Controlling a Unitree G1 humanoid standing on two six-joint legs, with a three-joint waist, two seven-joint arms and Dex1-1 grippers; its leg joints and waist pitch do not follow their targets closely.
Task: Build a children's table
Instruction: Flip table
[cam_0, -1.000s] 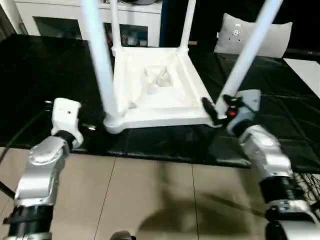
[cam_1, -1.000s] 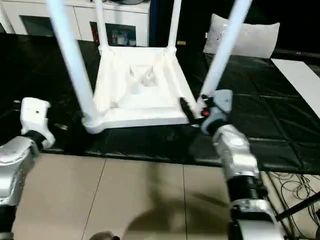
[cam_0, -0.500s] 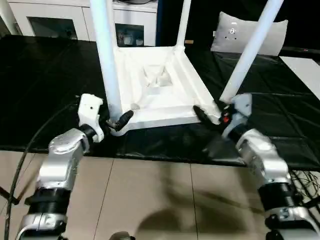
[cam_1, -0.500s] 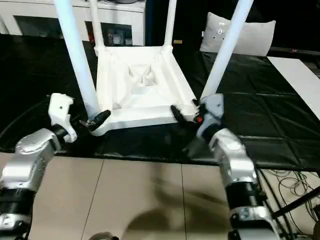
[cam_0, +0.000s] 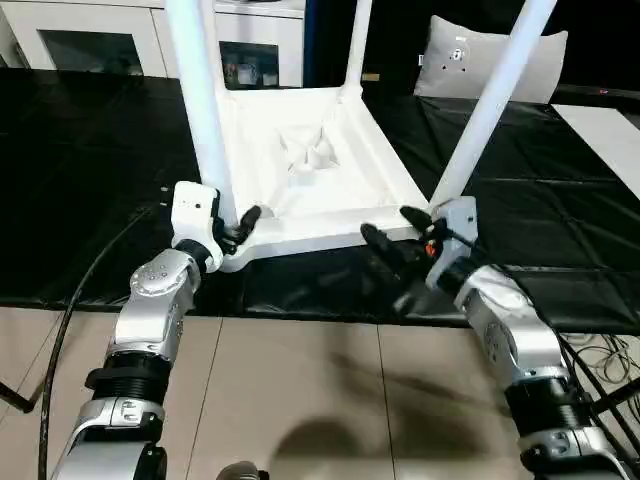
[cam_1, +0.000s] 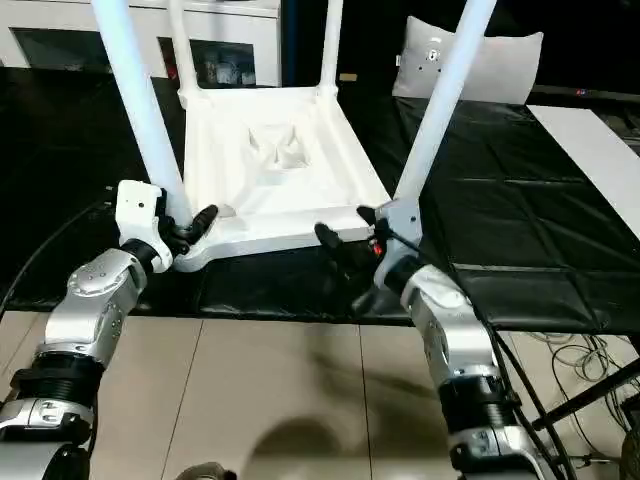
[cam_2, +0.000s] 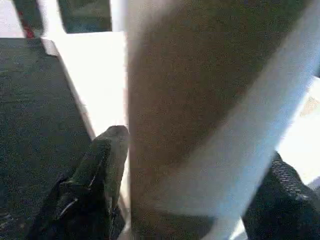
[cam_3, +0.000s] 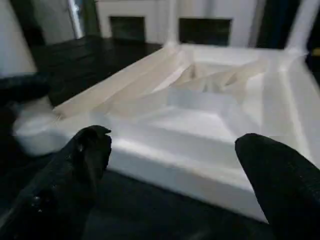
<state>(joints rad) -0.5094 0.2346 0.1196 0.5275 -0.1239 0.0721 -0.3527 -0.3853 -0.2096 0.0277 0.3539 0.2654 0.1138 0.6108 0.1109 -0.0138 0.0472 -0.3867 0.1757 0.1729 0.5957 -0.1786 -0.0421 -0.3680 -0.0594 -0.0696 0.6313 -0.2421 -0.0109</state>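
The children's table (cam_0: 330, 205) lies upside down on the black mat, its legs standing up from the corner sockets. My left gripper (cam_0: 233, 222) is at the foot of the near-left leg (cam_0: 200, 100). In the left wrist view its two black fingers (cam_2: 107, 165) press on either side of that leg (cam_2: 200, 100). My right gripper (cam_0: 393, 230) hovers open just in front of the table's near rim, a little left of the near-right leg (cam_0: 490, 110). In the right wrist view its fingers (cam_3: 85, 150) stand wide apart with the ribbed underside (cam_3: 200, 100) beyond them.
A white cabinet (cam_0: 90, 40) with glass doors stands at the back. A grey cushion (cam_0: 490, 65) leans at the back right, and a flat white board (cam_0: 610, 130) lies on the right. Beige tiled floor (cam_0: 300, 400) lies in front of the black mat (cam_0: 80, 180). Cables (cam_0: 600, 350) trail at the right.
My left gripper has moved in from the left and closed around the near-left leg's foot. My right gripper has drawn back from the near-right corner, leftward along the near rim, still open.
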